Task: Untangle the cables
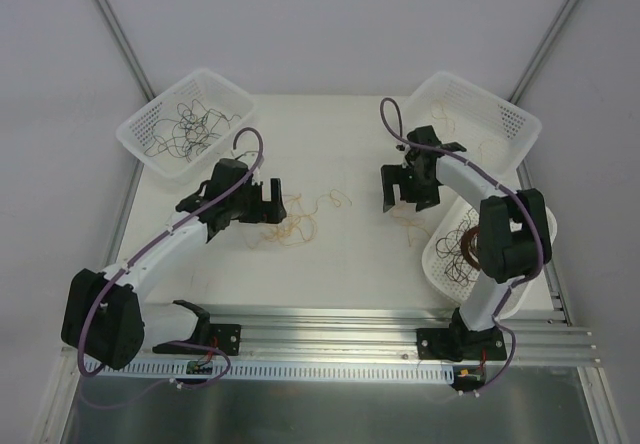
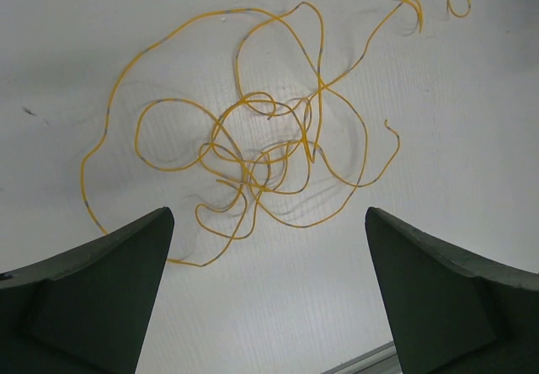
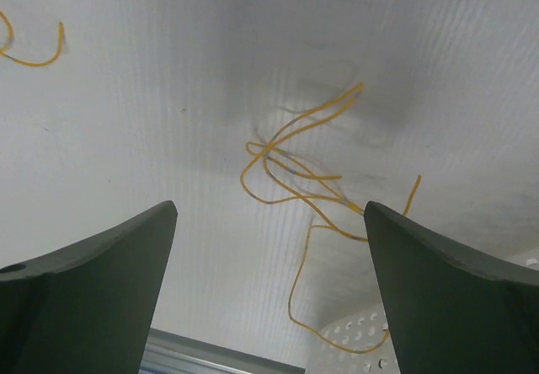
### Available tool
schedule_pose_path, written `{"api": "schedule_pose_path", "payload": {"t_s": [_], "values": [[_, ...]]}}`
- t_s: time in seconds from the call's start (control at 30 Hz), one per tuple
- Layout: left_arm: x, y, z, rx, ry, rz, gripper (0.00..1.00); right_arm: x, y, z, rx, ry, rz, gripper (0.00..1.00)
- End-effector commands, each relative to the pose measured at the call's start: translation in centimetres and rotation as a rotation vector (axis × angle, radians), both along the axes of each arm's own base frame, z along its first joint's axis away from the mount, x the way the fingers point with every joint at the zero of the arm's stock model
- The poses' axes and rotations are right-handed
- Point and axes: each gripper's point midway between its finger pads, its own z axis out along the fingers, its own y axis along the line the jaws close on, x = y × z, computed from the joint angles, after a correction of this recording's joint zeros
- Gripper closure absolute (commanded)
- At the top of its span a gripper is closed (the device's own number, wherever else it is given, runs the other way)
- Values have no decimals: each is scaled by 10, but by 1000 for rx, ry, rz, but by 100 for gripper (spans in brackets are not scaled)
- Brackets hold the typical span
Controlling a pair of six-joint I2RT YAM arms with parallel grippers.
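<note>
A tangle of thin yellow cables [image 1: 293, 220] lies on the white table, just right of my left gripper [image 1: 266, 201]. In the left wrist view the tangle [image 2: 261, 151] sits just beyond the gripper [image 2: 268, 222], which is open and empty. A smaller yellow strand [image 1: 410, 222] lies below my right gripper [image 1: 404, 204]. In the right wrist view this strand [image 3: 295, 172] runs between and beyond the fingers, and its tail reaches a basket corner [image 3: 354, 340]. The right gripper [image 3: 269, 210] is open and empty.
A white basket [image 1: 130, 134] at the back left holds black wire strands. A second basket [image 1: 520, 116] at the back right holds a few tan strands. A third basket [image 1: 432, 254] at the front right holds brown wires. A metal rail [image 1: 350, 329] runs along the near edge.
</note>
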Motion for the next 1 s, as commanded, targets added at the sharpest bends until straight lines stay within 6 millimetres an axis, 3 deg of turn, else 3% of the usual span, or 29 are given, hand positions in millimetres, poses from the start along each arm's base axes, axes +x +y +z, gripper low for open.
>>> {"api": "schedule_pose_path", "payload": {"t_s": [0.0,0.33,0.43,0.63,0.67,0.73,0.77,0.8,0.97], "values": [[-5,2,2,-6,-2,26,1,-4,4,-5,-7,45,38,2],[-4,3,-2,6,14,30,1,-30,14,-42,-51,172,64,14],[-2,2,-2,11,17,22,1,-35,18,-48,-71,182,88,26],[2,-1,-3,13,20,10,1,-39,23,-52,-120,176,131,62],[1,-1,-2,13,20,8,1,-37,25,-48,-117,163,135,71],[1,-1,-3,16,20,6,1,-34,29,-42,-114,129,158,81],[1,-1,-3,16,20,6,1,-33,30,-37,-109,117,164,93],[0,0,-4,17,23,6,1,-29,34,-26,-94,84,168,97],[-1,1,-5,20,23,3,1,-8,40,27,-62,-59,193,99]]}}
